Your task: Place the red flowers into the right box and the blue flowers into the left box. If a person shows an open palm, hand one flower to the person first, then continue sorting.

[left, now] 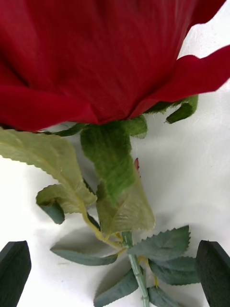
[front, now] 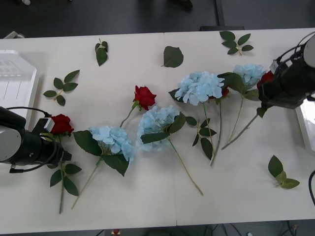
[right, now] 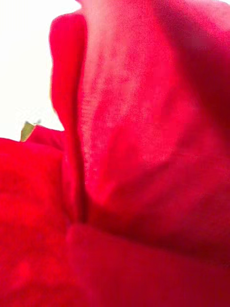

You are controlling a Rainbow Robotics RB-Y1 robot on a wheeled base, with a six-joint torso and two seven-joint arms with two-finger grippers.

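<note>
1. On the tabletop the flowers lie scattered in a loose row: four blue flowers and the red flowers, one of which lies free in the middle.
2. My left hand hovers low over the red flower at the left end. From the left wrist, its two dark fingers stand wide apart on either side of the green stem, with nothing between them gripped yet.
3. My right hand is at the far right, pushed right up against another red flower beside a blue head. Its wrist camera is so close to the petals that I cannot tell how its fingers stand or whether they grip anything.
4. The left box sits at the left edge and a sliver of the right box at the right edge; I see no flowers in the parts of them that show. No open palm is showing, so I judge plain sorting is in hand, at the pick-up step.
5. Next, I would lower the left hand a touch and close on the stem just under the leaves, then carry that flower across to the right box. That crossing risks meeting the right arm, so I would move one arm at a time.
</note>
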